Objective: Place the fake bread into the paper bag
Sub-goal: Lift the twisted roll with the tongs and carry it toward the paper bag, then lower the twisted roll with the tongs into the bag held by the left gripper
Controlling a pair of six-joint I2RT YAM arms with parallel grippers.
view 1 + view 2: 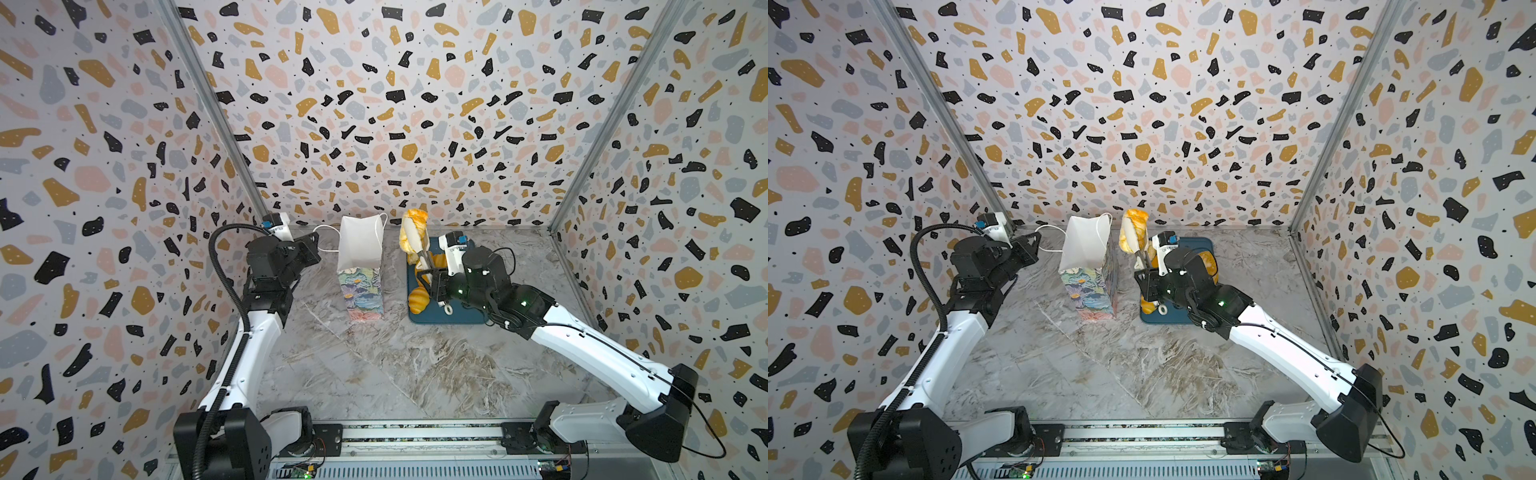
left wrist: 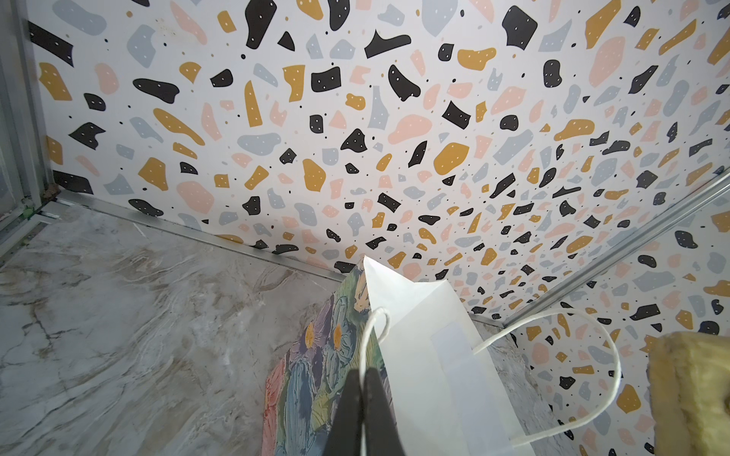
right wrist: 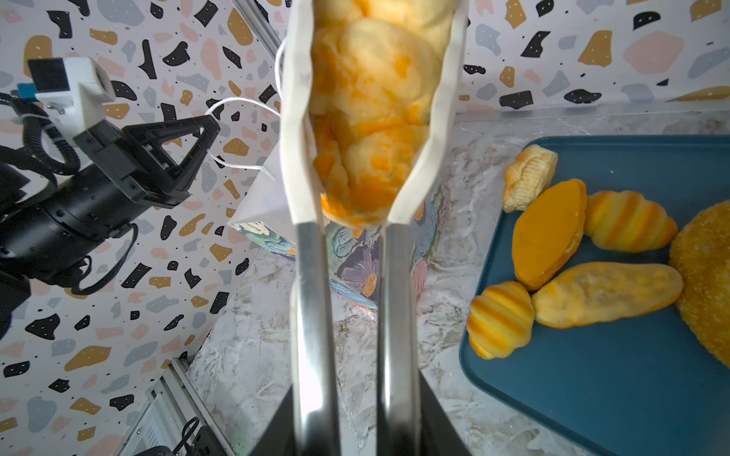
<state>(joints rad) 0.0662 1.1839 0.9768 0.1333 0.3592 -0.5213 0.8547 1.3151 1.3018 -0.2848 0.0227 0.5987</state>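
Observation:
The flower-print paper bag (image 1: 360, 257) (image 1: 1086, 257) stands upright with its white mouth open. My left gripper (image 1: 316, 243) (image 2: 363, 410) is shut on its thin cord handle (image 2: 369, 339), out to the bag's left. My right gripper (image 1: 433, 279) (image 3: 355, 414) is shut on steel tongs (image 3: 312, 296) with white tips. The tongs clamp a plaited golden bread (image 1: 413, 232) (image 1: 1133, 232) (image 3: 371, 118), held high just right of the bag's mouth. Several more breads lie on the tray, among them a ridged roll (image 3: 499, 319), a smooth orange oval (image 3: 547, 233) and a seeded loaf (image 3: 707, 284).
The dark-blue tray (image 1: 457, 316) (image 3: 632, 395) lies flat on the marble table, right of the bag and under my right arm. The patterned back wall stands close behind bag and tray. The bag's second cord handle (image 2: 608, 355) loops loose over its far side.

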